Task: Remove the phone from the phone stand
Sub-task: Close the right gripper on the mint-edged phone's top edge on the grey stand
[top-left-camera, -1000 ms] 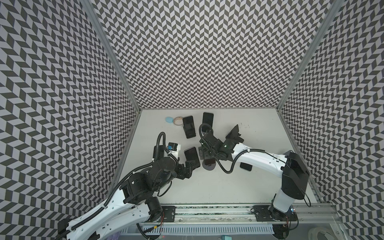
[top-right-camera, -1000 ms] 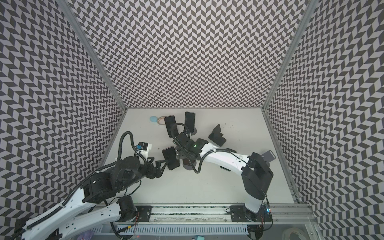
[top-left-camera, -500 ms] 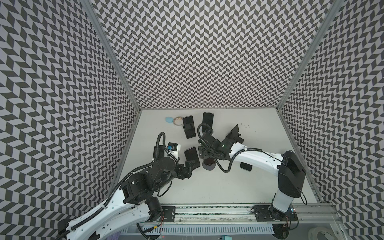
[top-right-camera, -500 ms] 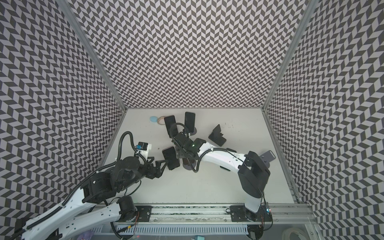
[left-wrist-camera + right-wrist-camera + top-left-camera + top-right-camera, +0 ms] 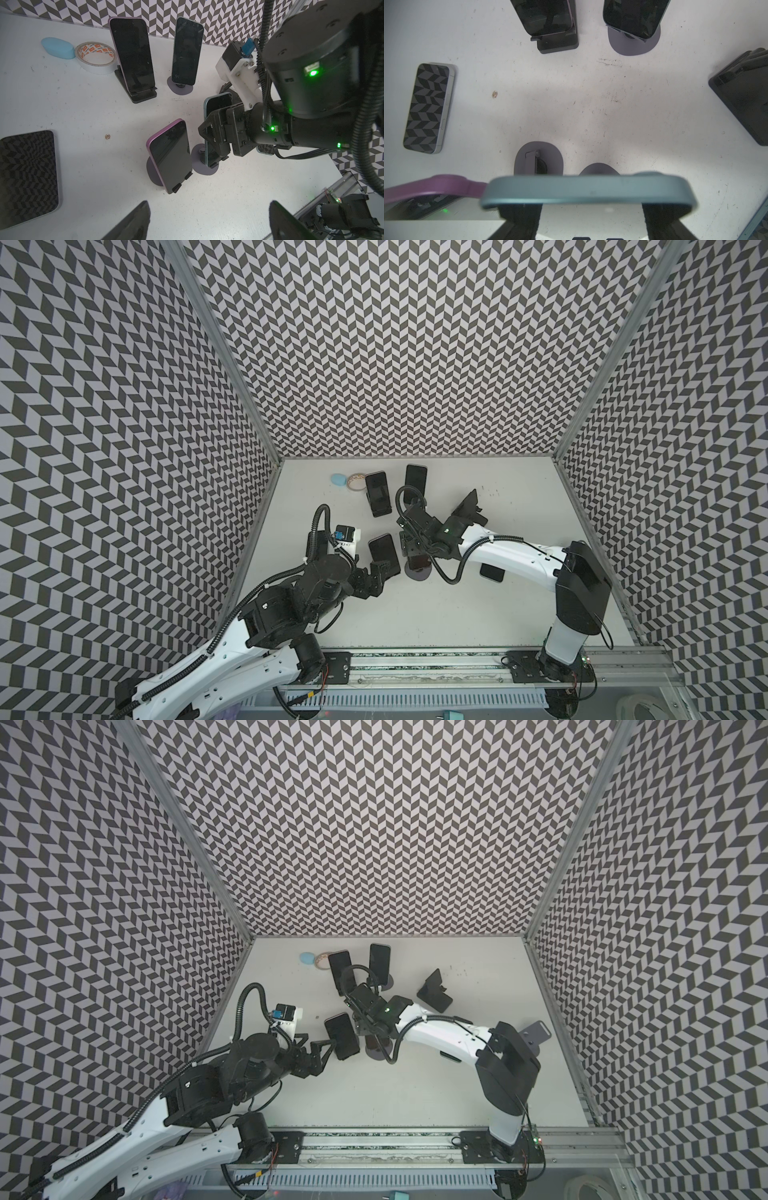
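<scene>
Right gripper (image 5: 216,137) straddles the teal phone (image 5: 587,191) on its round stand (image 5: 207,171), clamp unclear - lifting could slip or drag the stand into the purple phone (image 5: 169,153) just beside it; left gripper (image 5: 208,203) spread, empty.

Walls (image 5: 395,344): repeating chevron pattern, dark grey on white.
Table (image 5: 457,614): white, with dark scuff marks.
Teal-edged phone (image 5: 587,190): teal frame, black screen.
Purple-edged phone (image 5: 169,154): purple frame, black screen.
Round stand bases (image 5: 538,159): matt grey-violet.
Angular stand (image 5: 469,506), at 1 o'clock on the table: black.
Oval item (image 5: 57,48), at 11 o'clock: light blue.
Tape roll (image 5: 95,57): white, orange print.
Flat phone (image 5: 428,108): silver frame; screen mirrors the chevrons.
Arm links (image 5: 511,564): white; joints black.
</scene>
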